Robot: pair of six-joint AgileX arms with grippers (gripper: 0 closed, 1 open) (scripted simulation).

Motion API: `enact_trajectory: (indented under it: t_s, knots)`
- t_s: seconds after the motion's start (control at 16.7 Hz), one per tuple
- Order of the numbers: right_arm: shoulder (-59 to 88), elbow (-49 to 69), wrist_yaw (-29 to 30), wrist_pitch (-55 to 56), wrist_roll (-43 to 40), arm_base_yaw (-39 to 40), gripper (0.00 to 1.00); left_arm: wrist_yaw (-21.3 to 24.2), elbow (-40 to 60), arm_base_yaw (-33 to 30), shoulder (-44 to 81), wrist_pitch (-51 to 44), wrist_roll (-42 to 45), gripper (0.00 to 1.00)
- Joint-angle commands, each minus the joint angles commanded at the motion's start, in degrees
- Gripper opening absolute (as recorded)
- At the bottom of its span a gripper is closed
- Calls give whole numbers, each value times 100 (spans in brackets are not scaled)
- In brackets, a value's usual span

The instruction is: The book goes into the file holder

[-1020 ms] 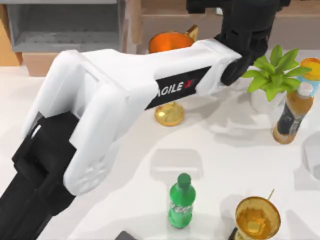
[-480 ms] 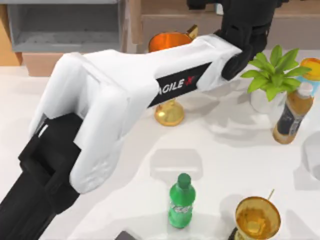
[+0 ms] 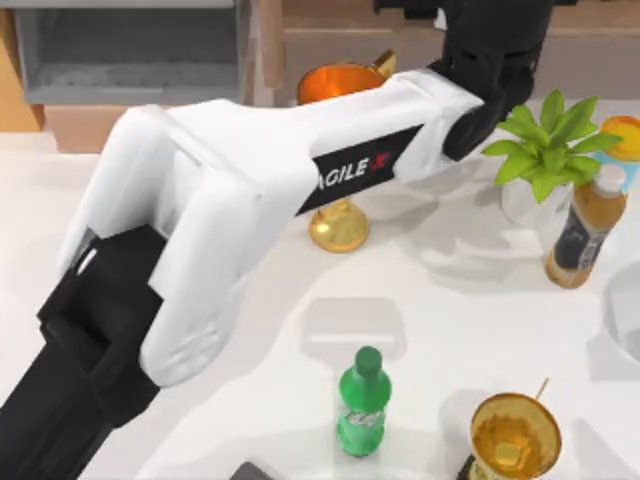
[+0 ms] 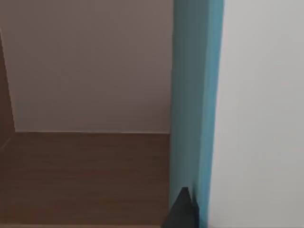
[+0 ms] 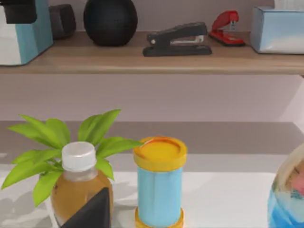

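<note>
Left pincer (image 4: 183, 209) grips the upright book (image 4: 194, 95) over the wooden shelf (image 4: 85, 175).

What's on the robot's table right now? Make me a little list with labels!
book: blue, upright, held in the left pincer by the brown shelf
file holder: grey, far left of the top view, no book in it yet
right pincer: idle, by the tea bottle
others: gold trophy, green bottle, plant
</note>
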Motion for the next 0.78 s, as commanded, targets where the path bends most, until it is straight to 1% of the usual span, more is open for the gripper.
enact_trajectory:
  t_s: [0.24,0.3,0.78]
  knots:
    - [0,0,0,0,0,0,100,0,0,0,0,0,0,2]
    - [0,0,0,0,0,0,100,0,0,0,0,0,0,0]
    - [0,0,0,0,0,0,100,-3,2,-25,-7,0,8,0]
